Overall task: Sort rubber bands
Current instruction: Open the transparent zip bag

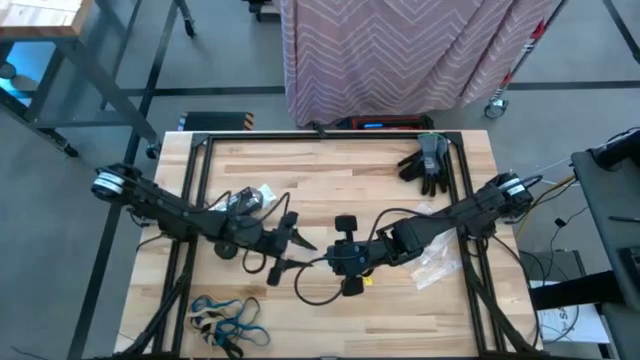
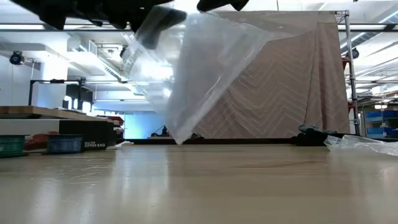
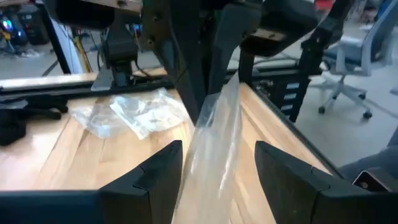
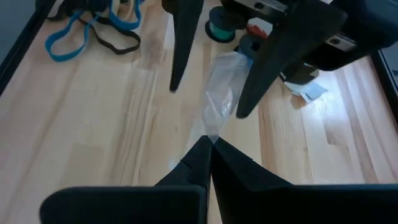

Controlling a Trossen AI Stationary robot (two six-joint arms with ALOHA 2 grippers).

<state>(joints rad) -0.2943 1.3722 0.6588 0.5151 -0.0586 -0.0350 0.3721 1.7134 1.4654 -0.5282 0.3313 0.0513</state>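
Clear plastic bag (image 4: 222,93) hangs mid-bench, pinched in the right gripper's (image 4: 207,144) shut jaws, with the left gripper's (image 3: 217,163) half-open jaws straddling it; the rubber bands (image 1: 226,322) lie untouched near the front left corner, and a tug could tear or drop the bag.

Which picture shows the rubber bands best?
The right wrist view: the bands lie clear on the wood, blue and black loops apart. The high view shows them small at the table's near edge. The other views miss them.

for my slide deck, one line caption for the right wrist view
Right gripper pinches a clear plastic bag between the left gripper's open fingers; rubber bands lie beyond.
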